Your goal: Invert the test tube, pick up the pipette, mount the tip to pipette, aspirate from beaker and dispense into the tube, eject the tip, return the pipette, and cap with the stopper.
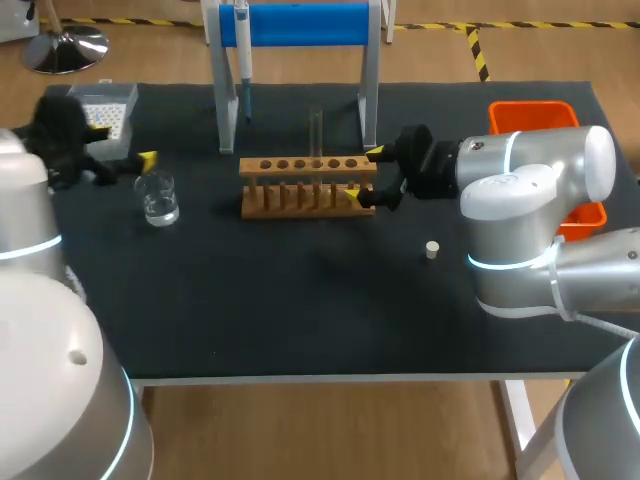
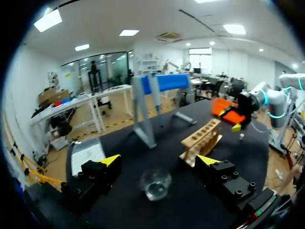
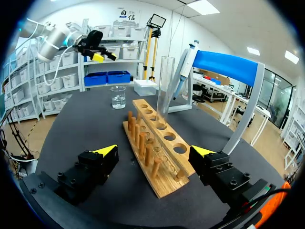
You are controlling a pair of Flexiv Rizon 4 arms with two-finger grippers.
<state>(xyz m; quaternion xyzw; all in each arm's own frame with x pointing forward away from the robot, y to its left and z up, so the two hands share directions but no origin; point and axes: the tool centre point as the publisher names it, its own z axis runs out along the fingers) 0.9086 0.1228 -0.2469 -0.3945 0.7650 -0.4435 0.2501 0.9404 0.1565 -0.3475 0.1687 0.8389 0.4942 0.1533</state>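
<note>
Test tube (image 3: pixel 165 86) upright in wooden rack (image 3: pixel 161 183) (long axis vertical).

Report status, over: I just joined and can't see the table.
Left gripper jaws open, by beaker. Right gripper jaws open, straddling rack end. Test tube upright in rack, pipette on stand. No obstruction seen.

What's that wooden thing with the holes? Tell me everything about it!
It is a light wooden rack standing on the black table. Its top bar has a row of round holes, with upright pegs alongside. One clear tube stands upright in a hole. The open right tool straddles one end.
</note>
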